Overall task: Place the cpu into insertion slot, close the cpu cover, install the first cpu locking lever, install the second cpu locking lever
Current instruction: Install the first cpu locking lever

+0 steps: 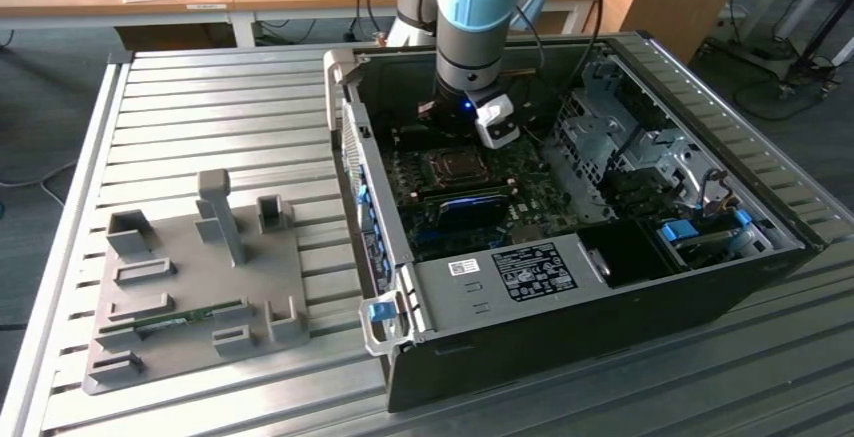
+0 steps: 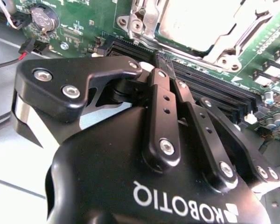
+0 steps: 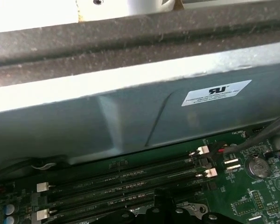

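In the exterior view my gripper (image 1: pixel 451 132) reaches down into the open computer case (image 1: pixel 561 317), just behind the cpu socket (image 1: pixel 455 165) on the motherboard (image 1: pixel 534 207). In the second wrist view the gripper (image 2: pixel 161 57) is shut, its black fingers (image 2: pixel 164 100) meeting in a point over the dark memory slots (image 2: pixel 214 86), right beside the socket. Nothing shows between the fingers. The cpu (image 2: pixel 191 18) lies in the socket with its bright silvery top up. The cpu cover (image 2: pixel 226 42) lies flat around it as a metal frame.
The case's grey inner wall (image 3: pixel 130 107) rises close behind the memory slots (image 3: pixel 126 179). A coin battery (image 3: pixel 256 165) and thin cables (image 3: pixel 256 137) sit nearby. A grey fixture plate (image 1: pixel 200 287) lies on the slatted table (image 1: pixel 200 107) at the exterior view's left.
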Controlling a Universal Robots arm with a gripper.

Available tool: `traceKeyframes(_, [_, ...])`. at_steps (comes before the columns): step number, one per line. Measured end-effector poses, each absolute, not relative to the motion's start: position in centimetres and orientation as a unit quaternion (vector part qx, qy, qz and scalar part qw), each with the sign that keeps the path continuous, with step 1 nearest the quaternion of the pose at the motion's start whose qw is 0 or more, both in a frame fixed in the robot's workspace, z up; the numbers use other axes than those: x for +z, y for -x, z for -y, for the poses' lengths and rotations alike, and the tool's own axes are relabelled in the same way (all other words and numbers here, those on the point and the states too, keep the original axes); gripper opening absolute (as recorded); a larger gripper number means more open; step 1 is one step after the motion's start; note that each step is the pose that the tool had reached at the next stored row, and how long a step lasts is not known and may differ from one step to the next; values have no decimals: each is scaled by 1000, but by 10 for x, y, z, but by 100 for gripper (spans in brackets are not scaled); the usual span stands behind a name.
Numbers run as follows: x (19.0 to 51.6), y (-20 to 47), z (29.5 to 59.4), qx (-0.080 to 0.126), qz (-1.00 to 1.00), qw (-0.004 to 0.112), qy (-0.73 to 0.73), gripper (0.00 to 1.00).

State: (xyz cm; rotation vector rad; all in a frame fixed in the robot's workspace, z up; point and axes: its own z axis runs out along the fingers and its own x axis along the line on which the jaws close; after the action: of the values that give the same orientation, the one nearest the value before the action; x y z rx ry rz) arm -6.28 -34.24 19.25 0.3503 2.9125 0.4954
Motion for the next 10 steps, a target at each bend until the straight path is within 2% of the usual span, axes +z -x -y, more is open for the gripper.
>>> traceKeyframes(6, [193,63,342,161,-976,94,-115,11])
traceKeyframes(10, [193,63,342,163,-974,110,-112,11])
